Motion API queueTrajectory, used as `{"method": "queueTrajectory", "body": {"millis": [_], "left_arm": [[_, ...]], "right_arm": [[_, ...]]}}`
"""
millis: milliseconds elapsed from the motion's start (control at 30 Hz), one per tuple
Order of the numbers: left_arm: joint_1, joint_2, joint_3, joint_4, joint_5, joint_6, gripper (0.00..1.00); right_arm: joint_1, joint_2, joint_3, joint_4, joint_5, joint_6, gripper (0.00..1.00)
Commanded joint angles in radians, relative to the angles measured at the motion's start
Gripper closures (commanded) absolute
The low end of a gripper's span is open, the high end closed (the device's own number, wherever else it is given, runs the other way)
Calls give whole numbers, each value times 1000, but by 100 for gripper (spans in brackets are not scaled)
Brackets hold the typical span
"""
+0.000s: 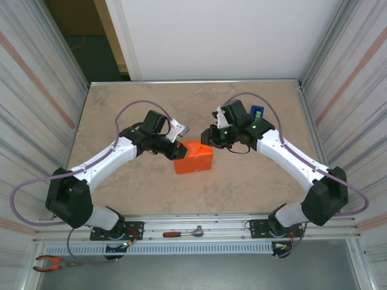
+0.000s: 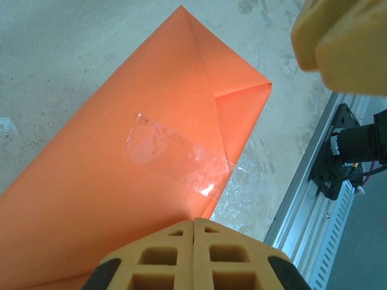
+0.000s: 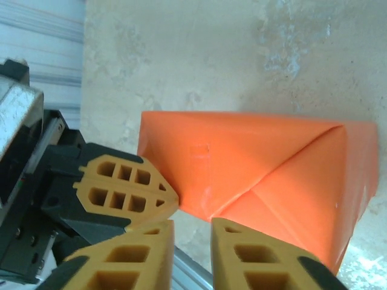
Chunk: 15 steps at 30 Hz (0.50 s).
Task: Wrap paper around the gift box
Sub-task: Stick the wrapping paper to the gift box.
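The paper (image 1: 193, 158) is folded into a bright orange parcel at the middle of the table, and the gift box is hidden inside it. A strip of clear tape (image 2: 175, 158) lies across a seam of the paper (image 2: 151, 109), hanging over its edge. My left gripper (image 1: 179, 152) is shut, its tips (image 2: 194, 220) pressed together against the parcel's left end. My right gripper (image 1: 208, 140) hovers at the parcel's far right corner. Its jaws (image 3: 192, 222) stand a little apart with nothing between them, just off the folded end of the paper (image 3: 260, 157) and close to the left gripper's fingers (image 3: 130, 187).
A blue tape dispenser (image 1: 256, 112) stands behind the right arm. A metal rail (image 1: 199, 226) runs along the near table edge with a red-handled tool (image 1: 184, 232) on it. Pliers (image 1: 51, 263) lie at the bottom left. Corrugated walls close in both sides.
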Motion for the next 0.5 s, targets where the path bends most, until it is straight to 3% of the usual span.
{"method": "queueTrajectory", "body": {"millis": [0,100,467], "left_arm": [[-7,17,-38,-30,-36,16,100],[-6,14,-41,-27,-37,15,100],[-6,19,-45,-23,-28,18,100]], "right_arm": [[-3,51,25,73,-86,14,93],[8,95,43,115,-107,28,100],[36,203,97,178,-142,44,100]]}}
